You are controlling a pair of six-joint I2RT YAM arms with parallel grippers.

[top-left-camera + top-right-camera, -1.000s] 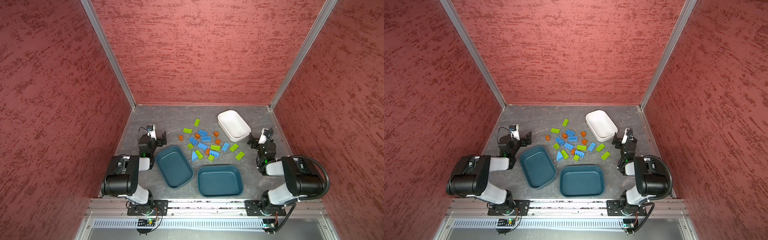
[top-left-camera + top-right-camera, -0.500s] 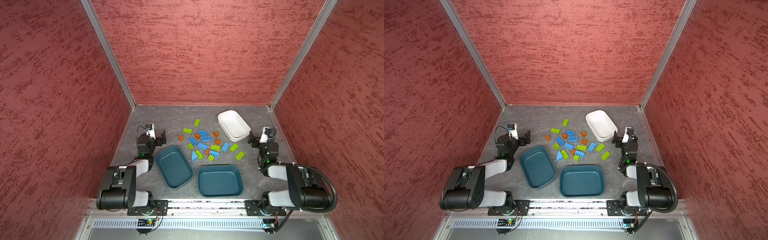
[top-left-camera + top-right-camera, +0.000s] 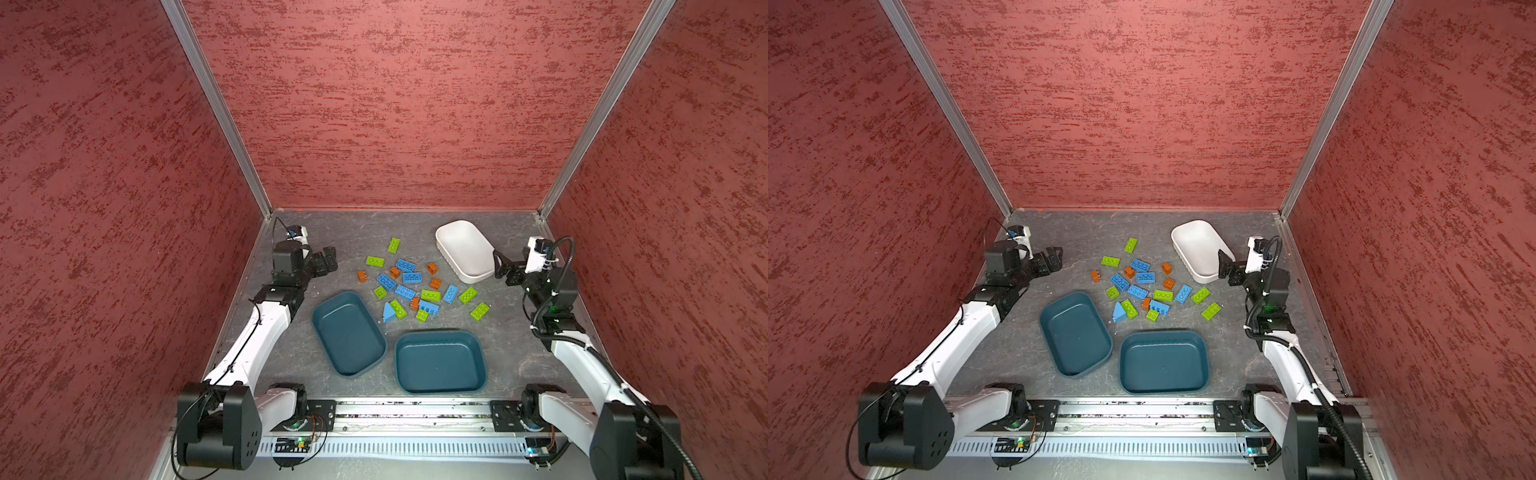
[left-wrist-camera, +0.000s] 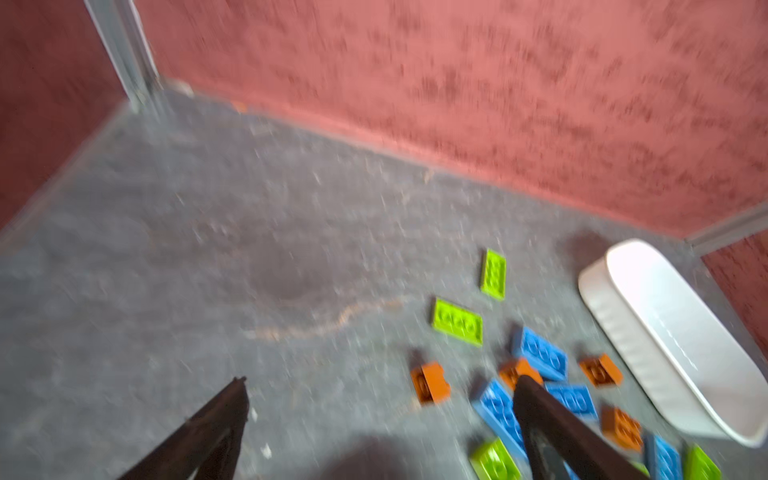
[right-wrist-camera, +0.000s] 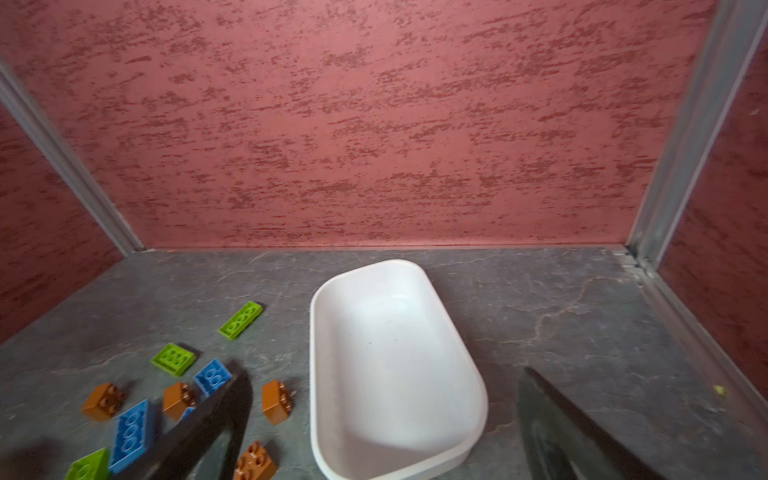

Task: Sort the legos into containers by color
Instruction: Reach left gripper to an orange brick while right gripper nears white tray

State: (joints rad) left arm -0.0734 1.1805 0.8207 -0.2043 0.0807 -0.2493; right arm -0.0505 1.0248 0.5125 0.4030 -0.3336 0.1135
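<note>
Tabletop (image 3: 357, 232), legos (image 3: 409, 278) near left end effector (image 3: 328, 262)

My left arm (image 3: 262, 336): white link shells, black joint housings, a thin black cable run along the shell.
My right arm (image 3: 582, 365): same white and black. A thick black corrugated hose (image 3: 573, 259) runs along it, and the wrist block carries a green indicator light (image 3: 552, 308).
My wrist camera (image 3: 297, 237): white mount, blue connector.
My shoulder motors (image 3: 220, 428): black, rounded, with small round holes in the face.
My jaws: dark, tapering blades, two per arm.
My base rail (image 3: 411, 415): silver, with a slotted strip beneath.
</note>
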